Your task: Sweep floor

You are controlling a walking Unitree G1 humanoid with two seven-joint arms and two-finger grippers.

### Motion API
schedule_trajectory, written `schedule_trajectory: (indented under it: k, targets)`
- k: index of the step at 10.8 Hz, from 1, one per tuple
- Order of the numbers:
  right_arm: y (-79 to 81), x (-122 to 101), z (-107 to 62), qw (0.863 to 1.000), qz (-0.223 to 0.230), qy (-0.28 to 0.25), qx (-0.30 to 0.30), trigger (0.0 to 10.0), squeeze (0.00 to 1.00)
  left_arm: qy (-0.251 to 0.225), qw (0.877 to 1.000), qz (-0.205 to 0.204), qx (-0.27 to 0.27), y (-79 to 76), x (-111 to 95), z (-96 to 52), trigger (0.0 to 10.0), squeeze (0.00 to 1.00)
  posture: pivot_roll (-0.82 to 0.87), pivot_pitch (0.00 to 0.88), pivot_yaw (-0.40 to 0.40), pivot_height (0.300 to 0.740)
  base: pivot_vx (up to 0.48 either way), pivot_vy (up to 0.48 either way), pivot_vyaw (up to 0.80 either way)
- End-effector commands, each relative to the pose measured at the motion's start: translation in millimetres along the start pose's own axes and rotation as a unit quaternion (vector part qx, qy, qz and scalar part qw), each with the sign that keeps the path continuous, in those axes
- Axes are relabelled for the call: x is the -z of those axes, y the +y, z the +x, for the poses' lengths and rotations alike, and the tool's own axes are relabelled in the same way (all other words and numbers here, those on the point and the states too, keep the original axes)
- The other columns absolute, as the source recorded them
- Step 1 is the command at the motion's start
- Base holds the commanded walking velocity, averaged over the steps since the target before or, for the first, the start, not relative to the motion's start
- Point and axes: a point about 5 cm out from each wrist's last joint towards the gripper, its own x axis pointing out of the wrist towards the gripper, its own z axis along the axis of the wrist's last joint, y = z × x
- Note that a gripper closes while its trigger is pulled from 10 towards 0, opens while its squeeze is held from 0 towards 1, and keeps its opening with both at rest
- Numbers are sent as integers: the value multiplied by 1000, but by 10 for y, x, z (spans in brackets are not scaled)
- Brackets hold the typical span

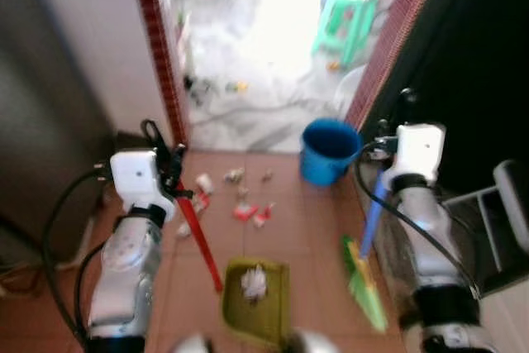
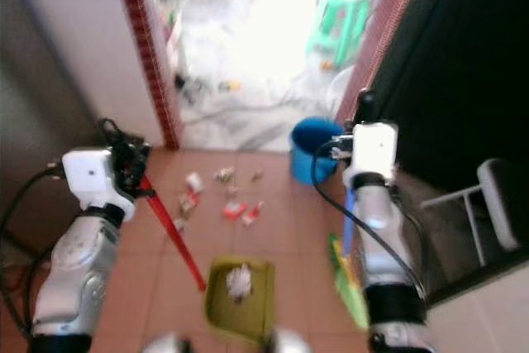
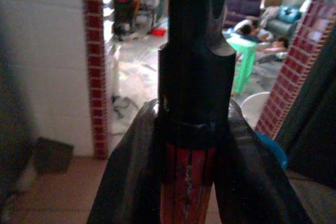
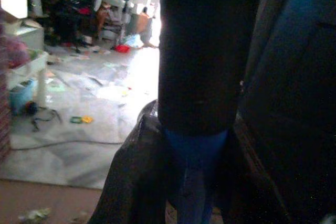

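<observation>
Blue-handled green broom (image 1: 364, 274), red-handled dustpan (image 1: 257, 289)

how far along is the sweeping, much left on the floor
Partly done. One crumpled white scrap already sits in the green dustpan. In hand: the left gripper holds the dustpan's red handle, and the right gripper holds the blue-handled broom, bristles on the tiles. Left: scattered litter on the terracotta floor between the dustpan and the blue bucket.

Dustpan (image 1: 256, 291) centre-front, scraps (image 1: 240, 200) behind it, bucket (image 1: 329, 150) right-rear by doorway, broom (image 1: 364, 274) right.
</observation>
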Motion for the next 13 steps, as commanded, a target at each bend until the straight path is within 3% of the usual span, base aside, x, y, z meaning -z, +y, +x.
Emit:
schedule_trajectory:
  k: [1, 7, 10, 13]
  targets:
    - [-27, -82, 21, 1000, 2, -21, 6, 10000, 0, -24, 1000, 2, 12, -39, -111, 27, 10000, 0, -16, 35, -47, 740, 0, 0, 0]
    - [64, -65, 28, 1000, 9, -13, -10, 10000, 0, -56, 998, 7, -10, 39, -296, 85, 10000, 0, -3, 50, -52, 740, 0, 0, 0]
    - [42, 0, 12, 1000, 5, -4, -10, 10000, 0, -95, 995, -9, -20, 32, -509, 145, 10000, 0, 3, 33, -59, 740, 0, 0, -671]
    - [43, 80, -16, 1000, 5, 9, -13, 10000, 0, -134, 990, -17, -25, 47, -742, 232, 10000, 0, 4, 29, -56, 740, 341, 0, 0]
